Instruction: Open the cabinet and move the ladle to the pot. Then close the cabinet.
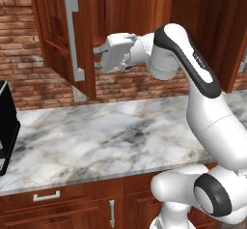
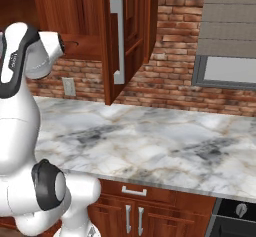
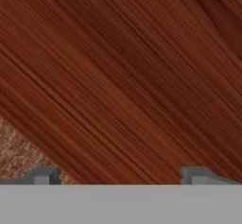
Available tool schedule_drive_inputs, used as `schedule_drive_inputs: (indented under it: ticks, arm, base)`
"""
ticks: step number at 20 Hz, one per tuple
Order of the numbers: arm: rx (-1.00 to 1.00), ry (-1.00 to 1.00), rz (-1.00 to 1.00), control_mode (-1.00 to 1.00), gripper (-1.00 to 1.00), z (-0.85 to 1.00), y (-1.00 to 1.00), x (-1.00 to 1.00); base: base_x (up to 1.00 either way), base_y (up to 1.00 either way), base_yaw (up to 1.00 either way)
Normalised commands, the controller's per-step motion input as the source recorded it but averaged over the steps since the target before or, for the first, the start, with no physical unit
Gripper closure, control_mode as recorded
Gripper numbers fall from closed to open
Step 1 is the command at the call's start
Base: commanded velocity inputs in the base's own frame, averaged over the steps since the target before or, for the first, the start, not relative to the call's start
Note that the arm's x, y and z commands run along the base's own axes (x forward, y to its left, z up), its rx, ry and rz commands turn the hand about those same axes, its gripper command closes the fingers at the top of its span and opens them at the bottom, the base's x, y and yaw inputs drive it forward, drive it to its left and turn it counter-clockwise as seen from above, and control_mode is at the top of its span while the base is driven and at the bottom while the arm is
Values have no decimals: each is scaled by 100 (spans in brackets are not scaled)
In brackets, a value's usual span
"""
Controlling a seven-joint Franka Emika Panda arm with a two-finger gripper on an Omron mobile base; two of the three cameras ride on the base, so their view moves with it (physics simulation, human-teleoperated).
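Note:
The cabinet [image 1: 140, 10] on the brick wall stands with both doors swung out. Its left door [image 1: 58, 30] carries a long silver handle [image 1: 72, 39]; the right door [image 2: 130, 31] shows its own handle [image 2: 117, 41]. My gripper [image 1: 98, 59] is raised at the cabinet's lower front edge, just right of the left door, pointing toward that door's inner face. It is open with nothing between its fingers. In the hand view the gripper [image 3: 120, 176] faces reddish wood grain at very close range. The ladle's handle shows on the cabinet floor, and the pot is out of view.
A marble counter [image 1: 96, 136] runs below the cabinet. A black appliance [image 1: 6, 126] stands at its left end. Lower drawers [image 1: 47, 195] sit under it. A window with a grey blind [image 2: 230, 36] is at the right, and a wall outlet [image 2: 68, 86] is on the brick.

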Motion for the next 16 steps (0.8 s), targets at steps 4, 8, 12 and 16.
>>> schedule_drive_inputs:
  ticks: [4,8,12,16]
  arm:
    - [0,0,15,-100,-100,0,33,0]
    - [0,0,13,-100,-100,0,29,0]
    - [0,-1,12,-100,-100,-2,31,0]
    - [0,0,10,-100,-100,-1,25,0]
  base:
    - [0,0,0]
    - [0,0,0]
    - [0,0,0]
    - [0,0,0]
